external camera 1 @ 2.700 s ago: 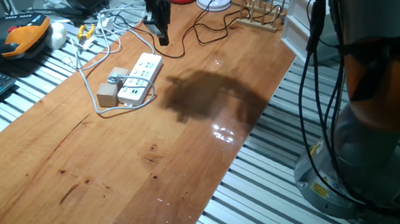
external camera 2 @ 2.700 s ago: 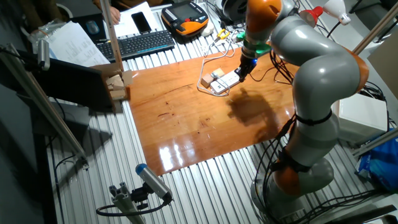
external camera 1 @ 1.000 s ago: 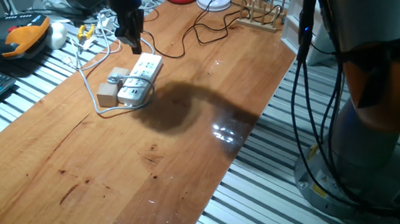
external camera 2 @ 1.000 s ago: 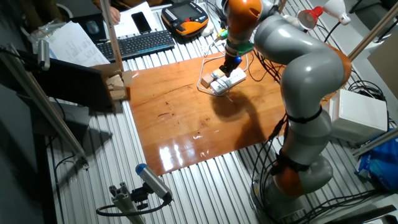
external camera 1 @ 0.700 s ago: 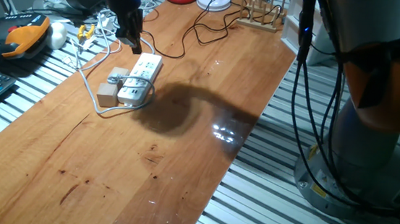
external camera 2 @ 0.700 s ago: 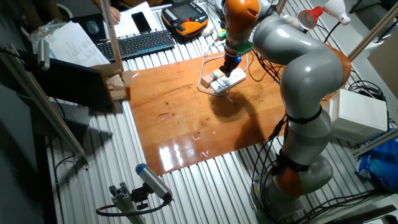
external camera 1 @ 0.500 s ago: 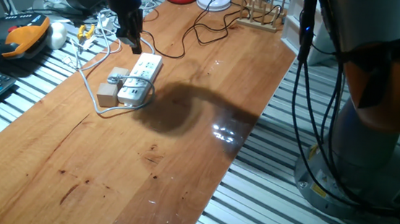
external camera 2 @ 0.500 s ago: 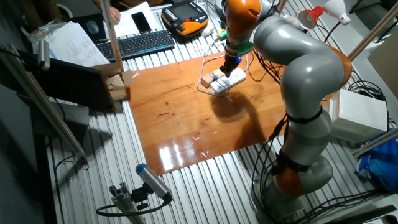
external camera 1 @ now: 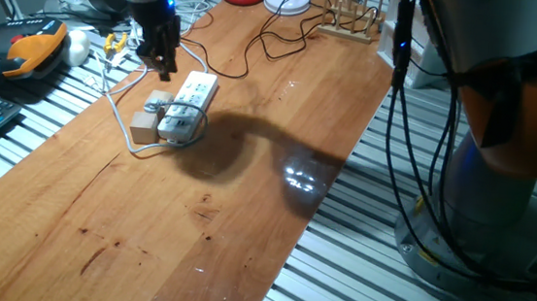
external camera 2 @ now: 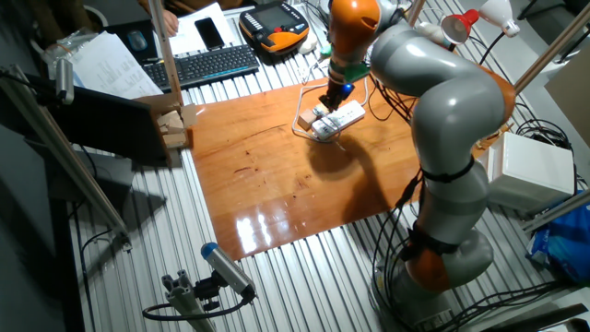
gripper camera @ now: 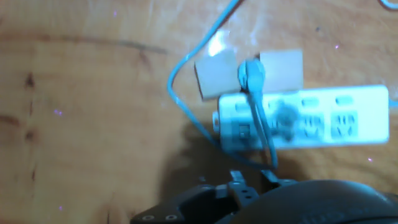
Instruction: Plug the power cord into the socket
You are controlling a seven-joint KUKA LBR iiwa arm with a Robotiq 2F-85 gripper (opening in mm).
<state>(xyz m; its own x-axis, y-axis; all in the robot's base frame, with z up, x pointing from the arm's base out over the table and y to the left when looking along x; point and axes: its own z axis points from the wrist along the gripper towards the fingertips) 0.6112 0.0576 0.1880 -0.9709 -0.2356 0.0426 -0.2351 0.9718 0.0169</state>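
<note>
Since the earlier frame the gripper (external camera 1: 162, 63) has shifted left, now hanging at upper left over the table's (external camera 1: 194, 222) edge, just left of the socket (external camera 1: 189, 106). Its jaws grip nothing. Further right, the power cord (external camera 1: 276, 42) winds toward the top centre.

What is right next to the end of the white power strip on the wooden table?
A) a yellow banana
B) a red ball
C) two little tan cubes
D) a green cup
C: two small tan cubes sit on the table against one end of the white power strip, and the hand view shows them there too.
</note>
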